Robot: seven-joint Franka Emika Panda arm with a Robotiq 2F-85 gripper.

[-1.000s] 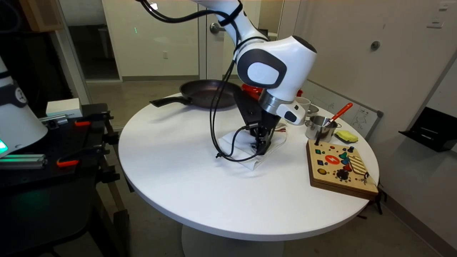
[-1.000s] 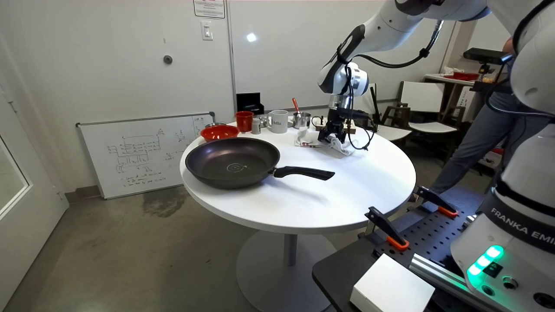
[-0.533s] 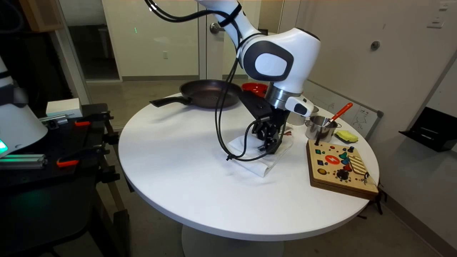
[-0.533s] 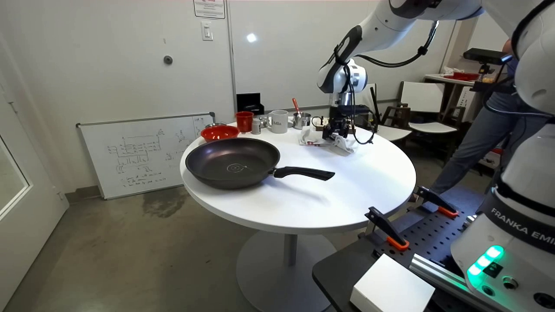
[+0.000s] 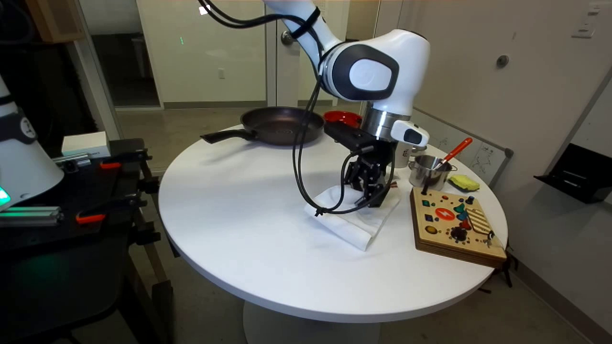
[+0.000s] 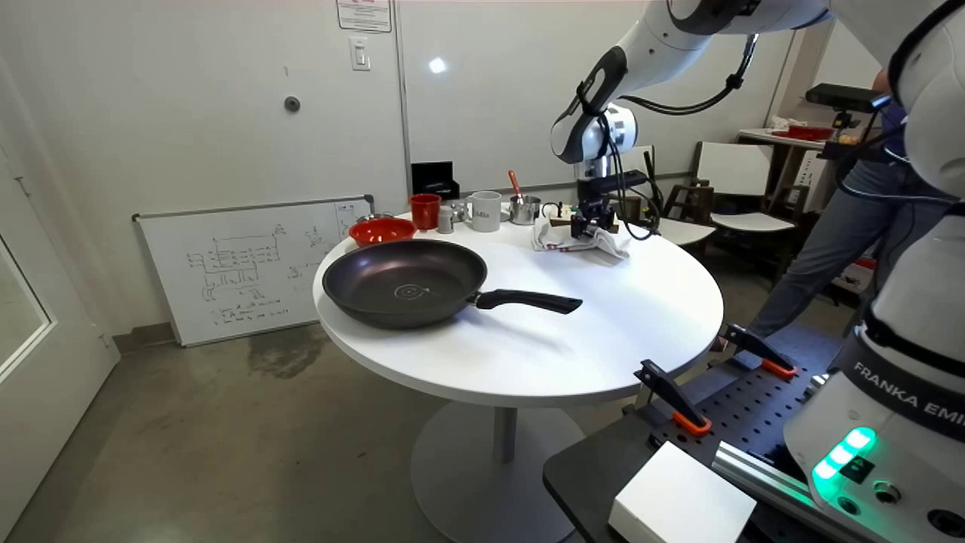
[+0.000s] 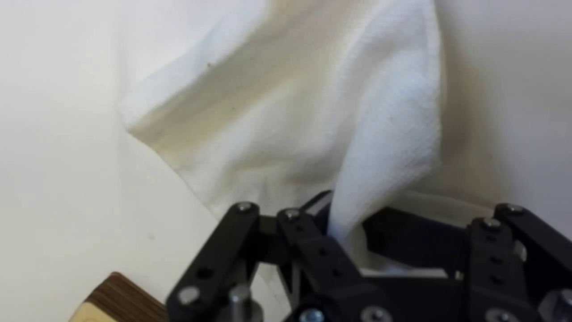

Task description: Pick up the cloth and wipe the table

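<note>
The white cloth (image 5: 351,230) lies bunched on the round white table (image 5: 229,239), in its middle right part in an exterior view, with a thin reddish stripe at its far edge. It also shows in an exterior view (image 6: 614,243) near the table's far right edge. My gripper (image 5: 372,202) points down with its fingertips at the cloth, close to the table top. In the wrist view the cloth (image 7: 286,120) is pinched in a raised fold between the fingers of my gripper (image 7: 349,217), and the rest spreads on the table (image 7: 58,170).
The wooden board (image 5: 454,224) with colourful parts stands close right of the cloth. A steel pot (image 5: 427,172) with a red-handled tool, a yellow-green sponge (image 5: 464,182), a white mug (image 6: 485,211), a red bowl (image 6: 381,230) and a frying pan (image 6: 407,283) stand around the table's rim.
My gripper and the cloth have slid together across the table toward the wooden board; the cloth's near corner has come toward the front in an exterior view. Other table objects have not moved.
</note>
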